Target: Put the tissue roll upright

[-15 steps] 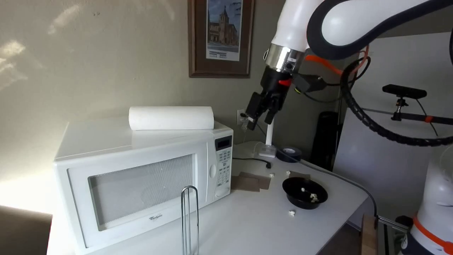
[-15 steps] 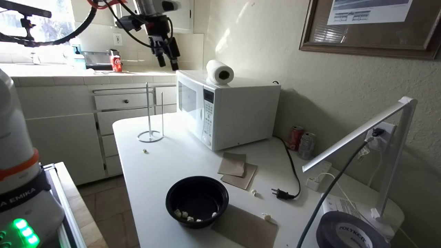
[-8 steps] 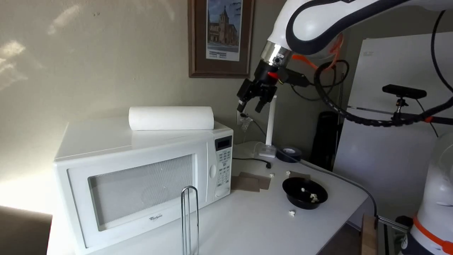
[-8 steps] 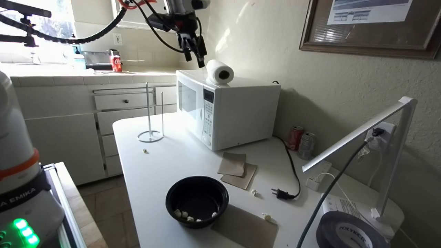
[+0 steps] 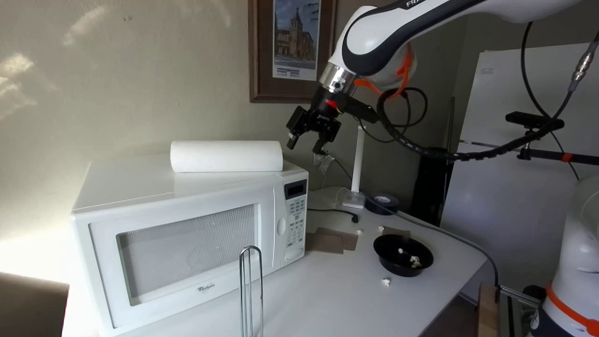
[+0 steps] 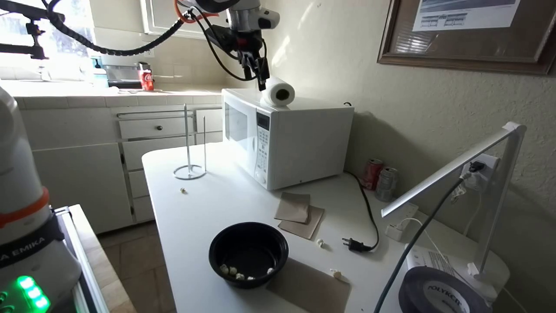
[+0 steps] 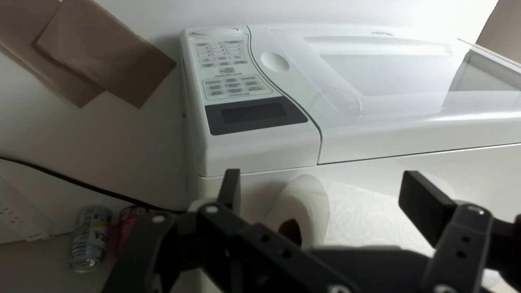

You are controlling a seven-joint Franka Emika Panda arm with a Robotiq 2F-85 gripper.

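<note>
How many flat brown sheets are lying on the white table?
3. The first sheet, beside the microwave, partly covers the second sheet; the third sheet is partly hidden by the black bowl. Others may be hidden from view.

Open air lies above the tissue roll (image 5: 226, 156) — the microwave (image 5: 192, 248) bars the way below, the wall (image 5: 140, 84) behind.

tissue roll (image 5: 226, 156) matt paper; microwave (image 5: 192, 234) smooth, glossy; wire stand (image 6: 188, 143) shiny metal; wall (image 6: 434, 95) rough.
</note>
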